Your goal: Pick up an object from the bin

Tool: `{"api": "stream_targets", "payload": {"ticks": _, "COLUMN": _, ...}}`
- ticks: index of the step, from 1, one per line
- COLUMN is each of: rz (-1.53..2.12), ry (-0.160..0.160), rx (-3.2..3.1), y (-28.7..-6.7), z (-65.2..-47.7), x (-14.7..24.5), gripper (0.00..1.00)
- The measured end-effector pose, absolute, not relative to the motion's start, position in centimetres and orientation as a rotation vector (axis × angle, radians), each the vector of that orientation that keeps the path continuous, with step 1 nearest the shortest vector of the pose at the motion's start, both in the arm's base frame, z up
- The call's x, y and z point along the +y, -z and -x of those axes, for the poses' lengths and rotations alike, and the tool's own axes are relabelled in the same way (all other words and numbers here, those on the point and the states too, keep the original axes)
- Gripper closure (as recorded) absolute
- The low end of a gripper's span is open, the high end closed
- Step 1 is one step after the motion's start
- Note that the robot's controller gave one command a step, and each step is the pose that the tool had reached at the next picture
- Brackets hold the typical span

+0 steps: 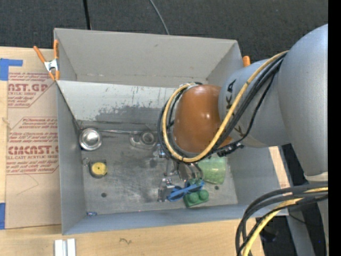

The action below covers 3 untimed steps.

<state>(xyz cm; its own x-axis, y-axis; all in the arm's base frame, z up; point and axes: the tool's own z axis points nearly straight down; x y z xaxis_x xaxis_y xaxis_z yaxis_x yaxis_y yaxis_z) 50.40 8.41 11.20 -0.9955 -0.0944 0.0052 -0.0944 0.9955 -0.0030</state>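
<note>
End effector (169,184) low at bin (69,143) front right, beside blue piece (184,191), green block (196,197); grip state unclear.

The bin (69,159) is dull grey metal; its floor looks scratched and rubbed. By the bin's left wall are a shiny silver metal cap (90,138) and a dull yellow disc (98,168). In the bin's front right corner lie a dull pale green block (214,170), a knobbly dark green plastic lump (196,197) and a blue plastic bit (186,190). The orange cover (197,116) is glossy.
</note>
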Motion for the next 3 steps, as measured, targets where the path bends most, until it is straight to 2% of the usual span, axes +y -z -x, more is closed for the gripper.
{"api": "stream_targets", "payload": {"ticks": 1, "rz": -0.393, "ry": 0.005, "rx": -3.124, "y": -7.2, "z": -49.4, "x": 3.0, "gripper": 0.00}}
{"api": "stream_targets", "payload": {"ticks": 2, "rz": -0.396, "ry": 0.002, "rx": -3.113, "y": -7.3, "z": -49.2, "x": 3.0, "gripper": 1.00}}
{"api": "stream_targets", "payload": {"ticks": 3, "rz": -0.707, "ry": -0.001, "rx": -3.070, "y": -21.7, "z": -50.6, "x": 4.7, "gripper": 1.00}}
